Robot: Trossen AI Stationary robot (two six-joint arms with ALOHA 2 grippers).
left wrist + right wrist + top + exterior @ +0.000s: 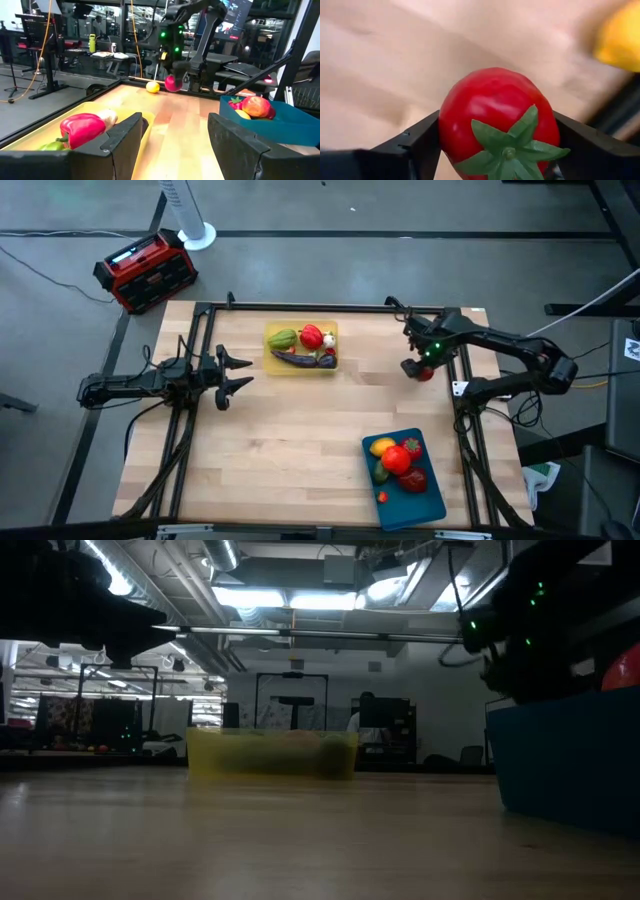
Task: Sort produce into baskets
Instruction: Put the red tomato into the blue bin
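tomato (496,122) between fingers (415,145), calyx camera-ward

Two baskets: one yellow basket (301,364); one teal basket (428,492); two claws; one tomato (499,120) held; one lemon (153,87) loose.

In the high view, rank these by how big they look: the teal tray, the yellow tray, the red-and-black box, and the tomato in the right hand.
1. Red-and-black box and teal tray: look alike, so unranked.
2. Yellow tray, clearly smaller.
3. Tomato, smallest, mostly hidden under the right hand.
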